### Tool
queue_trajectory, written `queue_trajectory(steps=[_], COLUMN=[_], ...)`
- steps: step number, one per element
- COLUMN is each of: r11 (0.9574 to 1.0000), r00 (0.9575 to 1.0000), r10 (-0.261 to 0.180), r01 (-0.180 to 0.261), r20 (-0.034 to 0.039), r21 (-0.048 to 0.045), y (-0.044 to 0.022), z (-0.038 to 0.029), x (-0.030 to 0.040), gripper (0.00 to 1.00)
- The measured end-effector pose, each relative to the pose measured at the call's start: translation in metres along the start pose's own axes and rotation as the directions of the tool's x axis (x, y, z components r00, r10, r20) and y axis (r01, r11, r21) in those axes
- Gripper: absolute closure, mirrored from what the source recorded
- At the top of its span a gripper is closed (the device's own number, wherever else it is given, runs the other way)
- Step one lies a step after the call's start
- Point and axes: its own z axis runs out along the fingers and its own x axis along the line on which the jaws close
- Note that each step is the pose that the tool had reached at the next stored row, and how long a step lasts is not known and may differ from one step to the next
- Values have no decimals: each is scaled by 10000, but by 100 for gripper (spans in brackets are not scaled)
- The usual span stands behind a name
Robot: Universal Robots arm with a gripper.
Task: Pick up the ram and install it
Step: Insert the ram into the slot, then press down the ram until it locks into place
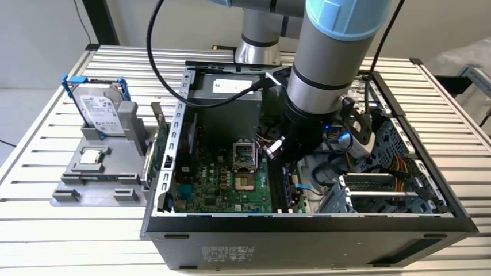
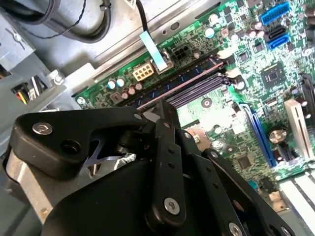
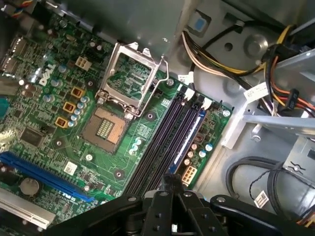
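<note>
My gripper (image 1: pixel 280 150) is deep inside the open computer case (image 1: pixel 307 221), low over the black memory slots (image 3: pixel 189 115) of the green motherboard (image 1: pixel 211 184). In both wrist views its black fingers (image 2: pixel 166 147) stand close together, shut on the ram (image 2: pixel 187 84). The ram is a thin dark stick seen edge-on, lying in line with the slots and down at their level. In the first wrist view the gripper (image 3: pixel 170 181) sits at the near end of the slot bank, with the ram (image 3: pixel 170 142) running away from it. Whether the ram is fully seated cannot be made out.
A grey holder (image 1: pixel 84 184) on the exterior view's left carries the silver hard drive with its blue bracket (image 1: pixel 100 109) and the small processor chip (image 1: pixel 92 155). Inside the case are the open processor socket (image 3: pixel 106 128), bundled cables (image 3: pixel 221 59), the power supply (image 1: pixel 226 100) and a drive cage (image 1: pixel 383 195).
</note>
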Motion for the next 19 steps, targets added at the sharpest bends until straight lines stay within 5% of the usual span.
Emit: queue_trajectory(steps=[6,7,19], r11=[9981,9921,9749], r00=[9981,9921,9750], r10=[-619,-1254,-2223], r01=[619,1254,2223], r20=[-7,-13,-20], r21=[-21,-41,-74], y=[3,7,11], z=[0,0,0], x=[0,-2,-4], gripper=[100,100,100])
